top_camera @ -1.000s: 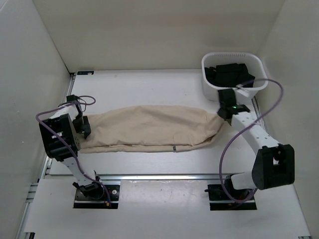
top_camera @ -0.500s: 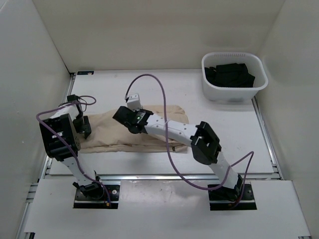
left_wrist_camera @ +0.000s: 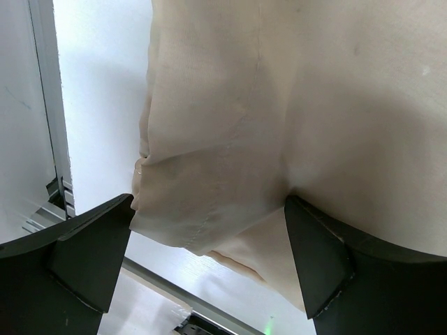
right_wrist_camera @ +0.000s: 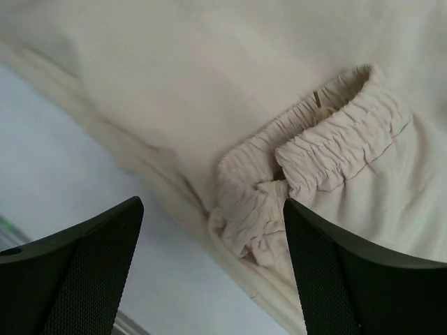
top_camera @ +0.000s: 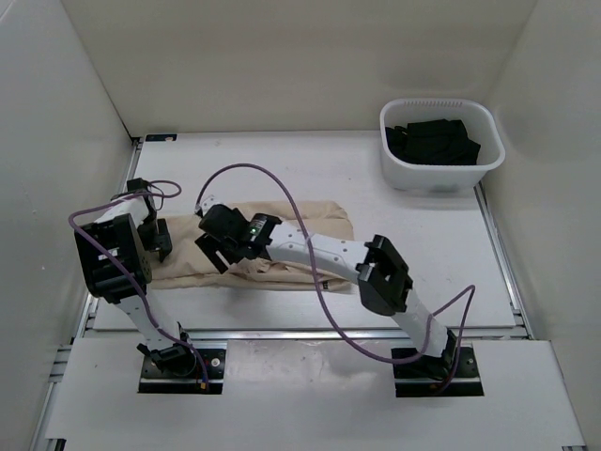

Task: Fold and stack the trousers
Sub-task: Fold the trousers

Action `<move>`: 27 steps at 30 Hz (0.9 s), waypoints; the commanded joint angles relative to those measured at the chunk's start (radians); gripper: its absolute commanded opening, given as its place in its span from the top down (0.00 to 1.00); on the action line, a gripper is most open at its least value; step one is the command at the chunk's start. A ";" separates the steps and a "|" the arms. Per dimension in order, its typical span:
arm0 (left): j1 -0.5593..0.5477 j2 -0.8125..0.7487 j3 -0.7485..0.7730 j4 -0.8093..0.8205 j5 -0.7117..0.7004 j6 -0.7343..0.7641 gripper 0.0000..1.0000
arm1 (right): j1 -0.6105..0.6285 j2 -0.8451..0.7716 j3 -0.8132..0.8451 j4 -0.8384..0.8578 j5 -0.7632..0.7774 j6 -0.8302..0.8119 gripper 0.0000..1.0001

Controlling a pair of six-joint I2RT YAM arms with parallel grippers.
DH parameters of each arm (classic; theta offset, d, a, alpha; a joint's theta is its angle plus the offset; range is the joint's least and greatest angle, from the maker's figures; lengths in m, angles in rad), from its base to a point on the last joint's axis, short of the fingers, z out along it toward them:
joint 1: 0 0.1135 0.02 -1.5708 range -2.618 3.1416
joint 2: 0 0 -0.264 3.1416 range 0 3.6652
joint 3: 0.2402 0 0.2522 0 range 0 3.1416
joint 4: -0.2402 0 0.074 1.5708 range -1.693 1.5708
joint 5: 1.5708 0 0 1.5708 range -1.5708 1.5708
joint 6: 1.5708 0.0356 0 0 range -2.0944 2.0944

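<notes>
The beige trousers (top_camera: pixel 315 214) lie folded over themselves on the table's left half. In the top view my right gripper (top_camera: pixel 211 254) reaches far left over them and is open. In the right wrist view my right gripper (right_wrist_camera: pixel 213 272) hovers just above the gathered elastic waistband (right_wrist_camera: pixel 328 150), which lies loose on the lower layer, touching neither finger. My left gripper (top_camera: pixel 158 240) stays at the trousers' left end. In the left wrist view my left gripper (left_wrist_camera: pixel 209 265) is open wide, with the hem edge (left_wrist_camera: pixel 174 230) lying slack between its fingers, not pinched.
A white basket (top_camera: pixel 437 101) holding black garments (top_camera: pixel 432 141) stands at the back right. A metal rail (top_camera: pixel 282 331) runs along the near table edge. Purple cables loop over both arms. White walls close in the left, back and right sides.
My right gripper swept from the basket side leftward with the waistband end, doubling the trousers over. It has now opened and let the fabric drop. The left arm stayed put.
</notes>
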 commanded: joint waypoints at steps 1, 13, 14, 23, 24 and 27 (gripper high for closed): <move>-0.004 -0.004 0.022 0.010 -0.014 -0.004 0.00 | 0.032 -0.269 -0.089 0.071 0.034 -0.082 0.14; -0.004 -0.081 0.106 -0.068 -0.014 -0.004 0.00 | -0.264 -0.445 -0.825 0.185 0.034 0.297 1.00; -0.004 -0.081 0.106 -0.068 -0.014 -0.004 0.00 | -0.275 -0.430 -0.839 0.196 -0.007 0.315 1.00; -0.004 -0.081 0.093 -0.079 -0.043 -0.004 0.00 | -0.344 -0.535 -0.790 0.118 0.088 0.357 0.32; -0.004 -0.081 0.093 -0.079 -0.043 -0.004 0.00 | -0.353 -0.612 -0.802 0.106 0.088 0.383 0.18; 0.005 -0.081 0.071 -0.079 -0.043 -0.004 0.00 | -0.410 -0.748 -0.896 0.096 0.069 0.435 0.09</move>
